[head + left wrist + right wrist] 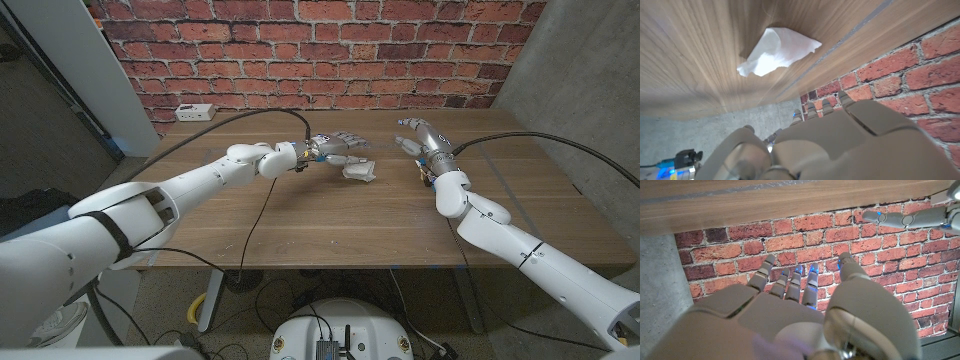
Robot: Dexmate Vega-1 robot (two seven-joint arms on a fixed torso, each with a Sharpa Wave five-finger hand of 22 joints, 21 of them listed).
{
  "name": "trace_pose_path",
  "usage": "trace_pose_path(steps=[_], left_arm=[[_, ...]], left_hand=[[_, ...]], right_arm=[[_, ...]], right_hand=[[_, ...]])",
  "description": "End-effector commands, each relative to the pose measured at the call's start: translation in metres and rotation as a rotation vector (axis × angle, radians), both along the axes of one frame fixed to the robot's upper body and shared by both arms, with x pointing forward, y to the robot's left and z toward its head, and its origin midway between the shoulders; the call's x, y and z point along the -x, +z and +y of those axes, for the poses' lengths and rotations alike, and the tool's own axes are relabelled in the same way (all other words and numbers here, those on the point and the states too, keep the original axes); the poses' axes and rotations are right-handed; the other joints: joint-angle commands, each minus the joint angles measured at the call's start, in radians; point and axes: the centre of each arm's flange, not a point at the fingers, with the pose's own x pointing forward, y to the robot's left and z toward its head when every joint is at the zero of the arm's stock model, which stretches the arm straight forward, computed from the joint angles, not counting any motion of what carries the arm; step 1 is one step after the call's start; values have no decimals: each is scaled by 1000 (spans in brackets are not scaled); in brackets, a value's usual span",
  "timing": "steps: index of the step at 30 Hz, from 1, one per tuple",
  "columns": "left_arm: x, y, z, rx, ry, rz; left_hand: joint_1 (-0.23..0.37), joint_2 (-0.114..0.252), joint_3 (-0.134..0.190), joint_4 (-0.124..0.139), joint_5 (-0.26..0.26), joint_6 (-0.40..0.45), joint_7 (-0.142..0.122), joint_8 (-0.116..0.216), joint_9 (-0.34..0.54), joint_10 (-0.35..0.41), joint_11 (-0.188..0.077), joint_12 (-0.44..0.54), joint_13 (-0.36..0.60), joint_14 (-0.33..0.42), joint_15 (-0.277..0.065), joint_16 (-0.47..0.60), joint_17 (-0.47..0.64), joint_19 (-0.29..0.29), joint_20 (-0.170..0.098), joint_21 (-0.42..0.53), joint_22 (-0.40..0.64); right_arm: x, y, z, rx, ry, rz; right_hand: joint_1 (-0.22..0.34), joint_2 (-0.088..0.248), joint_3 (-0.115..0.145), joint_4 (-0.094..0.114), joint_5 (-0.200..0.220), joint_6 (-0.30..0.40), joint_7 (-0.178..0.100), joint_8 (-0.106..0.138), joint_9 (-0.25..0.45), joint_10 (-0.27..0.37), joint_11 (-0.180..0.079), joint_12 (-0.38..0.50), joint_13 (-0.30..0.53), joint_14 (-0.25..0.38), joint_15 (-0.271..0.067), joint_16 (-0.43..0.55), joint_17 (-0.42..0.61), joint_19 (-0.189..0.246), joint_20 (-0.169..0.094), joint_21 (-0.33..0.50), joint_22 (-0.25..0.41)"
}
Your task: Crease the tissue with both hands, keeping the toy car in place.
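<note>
Setting: red brick wall (300, 50) behind brown wooden table (300, 220) | Item: crumpled white paper tissue (360, 171) lay mid-table, just beyond left hand (335, 150), apart from its extended fingers; well apart from right hand (420, 138) | Hands: both spread, holding nothing | Toy car: apparently absent | Risk: uneven press could drag tissue.

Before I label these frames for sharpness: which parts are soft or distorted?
Head view: wide-angle bend at the edges, but the tissue reads clearly. Left wrist view: the left hand up close is blurred, the tissue sharper. Right wrist view: the right hand is soft, the brick wall crisp.
</note>
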Motion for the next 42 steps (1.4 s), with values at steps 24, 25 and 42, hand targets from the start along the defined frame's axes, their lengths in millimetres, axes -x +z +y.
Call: trace_pose_path(steps=[24,25,42], left_arm=[[16,0,77,576,-118,189],[16,-1,80,586,-123,194],[16,-25,129,913,-286,331]], left_hand=[[44,90,29,-19,9,-99,-24,-4,0,-121,3,-5,1,-150,10,-7,-2,-114,30,37,-1],[46,93,32,-19,10,-97,-29,-5,-1,-122,6,-6,1,-148,12,-8,-2,-112,33,37,-1],[115,152,299,4,16,-44,124,-42,-7,-70,10,-58,-8,-74,-96,-39,-5,65,-207,65,-13]], right_arm=[[-5,-11,9,-301,263,-33],[-5,-11,10,-310,273,-34],[-3,-27,24,-525,449,-83]], right_hand=[[-10,3,11,-3,2,1,11,1,2,-3,11,-1,3,9,22,0,2,22,1,5,1],[-11,3,11,-3,3,1,11,0,2,-3,12,-1,3,10,23,0,2,23,2,6,1],[-122,34,-9,56,-4,-29,40,-7,3,-30,21,-11,0,10,14,2,14,76,-152,14,0]])
